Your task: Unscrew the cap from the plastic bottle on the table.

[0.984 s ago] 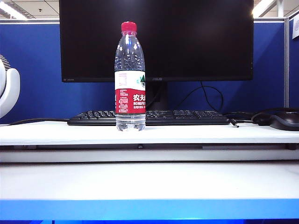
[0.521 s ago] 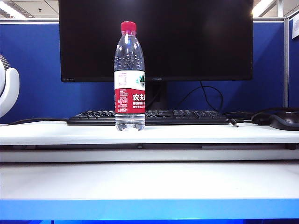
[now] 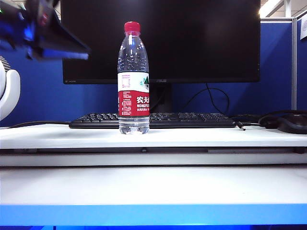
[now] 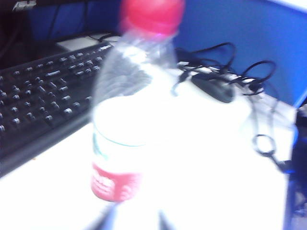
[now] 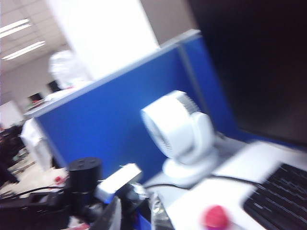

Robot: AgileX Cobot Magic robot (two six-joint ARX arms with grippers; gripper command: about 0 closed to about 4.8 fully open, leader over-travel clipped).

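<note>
Capped bottle (image 3: 133, 79) upright on the table (image 3: 192, 138)

We see its red cap (image 3: 132, 27) on, clear ribbed shoulders, red-white label; left gripper (image 3: 72, 48) hovers upper left, right gripper unseen, neither's jaws readable.

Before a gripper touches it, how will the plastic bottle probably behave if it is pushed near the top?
The plastic bottle stands tall on a narrow base on the table, so a push near the cap would probably tip it. It does not look full of water, so likely not very heavy. Its thin clear wall may dent under a squeeze. The left gripper hovers beside it; the right gripper is not in view.
</note>
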